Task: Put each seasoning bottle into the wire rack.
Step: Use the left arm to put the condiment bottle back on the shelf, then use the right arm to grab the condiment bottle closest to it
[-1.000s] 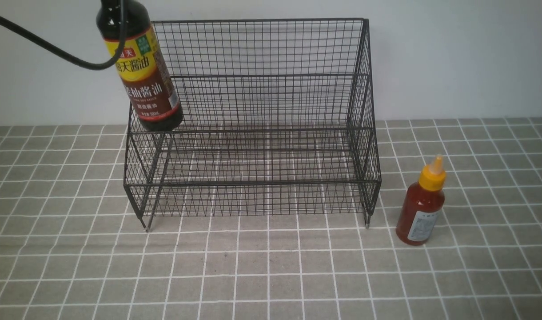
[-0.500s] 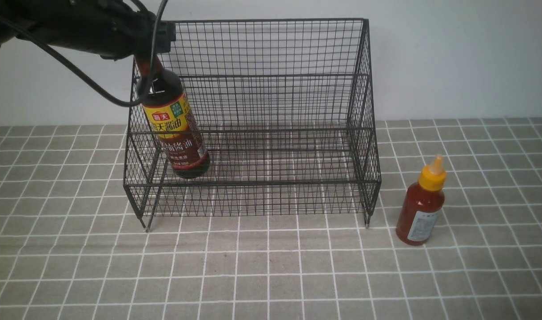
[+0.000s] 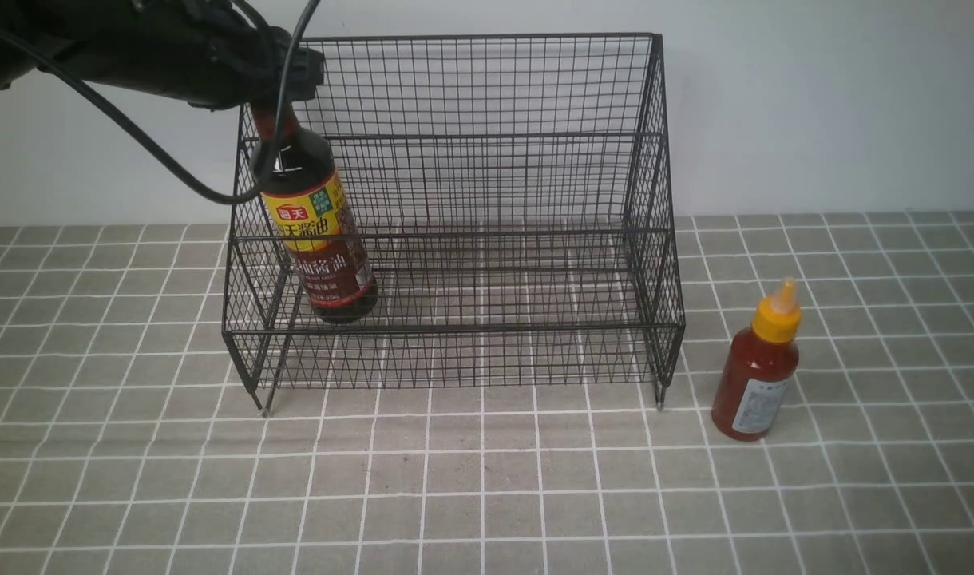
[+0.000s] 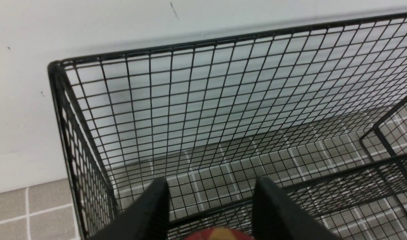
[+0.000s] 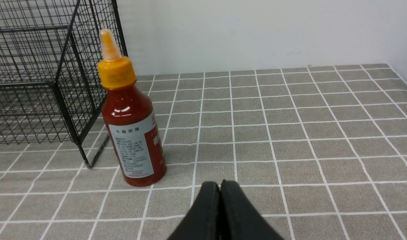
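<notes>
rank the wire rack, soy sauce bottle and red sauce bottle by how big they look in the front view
1. wire rack, by far the largest
2. soy sauce bottle
3. red sauce bottle, smaller though nearer the camera

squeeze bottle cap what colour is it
Yellow; the cap shows best in the right wrist view.

Your way into the wire rack is open from above, except at its left end, where the soy sauce bottle and left tool stand.
</notes>
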{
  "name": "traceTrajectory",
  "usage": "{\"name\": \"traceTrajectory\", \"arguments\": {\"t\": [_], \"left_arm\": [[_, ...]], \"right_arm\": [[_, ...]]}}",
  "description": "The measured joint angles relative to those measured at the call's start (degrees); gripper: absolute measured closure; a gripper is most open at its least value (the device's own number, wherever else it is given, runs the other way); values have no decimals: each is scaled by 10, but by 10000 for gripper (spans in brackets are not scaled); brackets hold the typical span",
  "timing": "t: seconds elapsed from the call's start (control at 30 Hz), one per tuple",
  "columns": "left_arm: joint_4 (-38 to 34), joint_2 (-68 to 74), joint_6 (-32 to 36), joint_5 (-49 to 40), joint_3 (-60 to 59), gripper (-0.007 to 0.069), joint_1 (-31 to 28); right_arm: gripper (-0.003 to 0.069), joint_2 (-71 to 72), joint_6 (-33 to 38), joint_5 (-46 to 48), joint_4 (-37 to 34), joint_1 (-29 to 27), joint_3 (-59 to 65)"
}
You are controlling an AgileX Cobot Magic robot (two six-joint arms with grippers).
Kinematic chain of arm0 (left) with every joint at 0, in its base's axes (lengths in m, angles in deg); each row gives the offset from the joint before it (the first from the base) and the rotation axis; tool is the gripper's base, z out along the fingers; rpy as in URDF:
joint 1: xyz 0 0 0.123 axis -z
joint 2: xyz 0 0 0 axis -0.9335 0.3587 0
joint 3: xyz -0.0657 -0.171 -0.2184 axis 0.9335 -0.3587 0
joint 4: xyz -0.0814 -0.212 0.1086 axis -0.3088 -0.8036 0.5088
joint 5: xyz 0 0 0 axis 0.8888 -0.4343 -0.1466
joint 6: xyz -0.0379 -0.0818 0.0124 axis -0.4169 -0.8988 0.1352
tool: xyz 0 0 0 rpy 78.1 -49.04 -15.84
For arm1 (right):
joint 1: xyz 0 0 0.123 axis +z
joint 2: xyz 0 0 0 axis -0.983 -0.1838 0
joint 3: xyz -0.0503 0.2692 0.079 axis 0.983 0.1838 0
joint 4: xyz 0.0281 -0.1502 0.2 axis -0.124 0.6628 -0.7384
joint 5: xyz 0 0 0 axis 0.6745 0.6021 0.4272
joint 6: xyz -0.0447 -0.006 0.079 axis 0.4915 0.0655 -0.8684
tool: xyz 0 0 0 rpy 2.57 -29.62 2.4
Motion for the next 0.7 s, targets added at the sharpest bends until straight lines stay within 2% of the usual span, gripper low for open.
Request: {"name": "traceTrajectory", "arguments": {"t": [0.1,0.23,0.6,0.7], "left_arm": [[-11,0,1,0,1,210,0],[-21,0,1,0,1,169,0],[-40,-97,2,-6,1,170,0],[-40,-138,2,-34,1,221,0]], "right_arm": [[673,0,0,0,0,0,0],[673,0,0,0,0,0,0],[673,0,0,0,0,0,0],[673,0,0,0,0,0,0]]}}
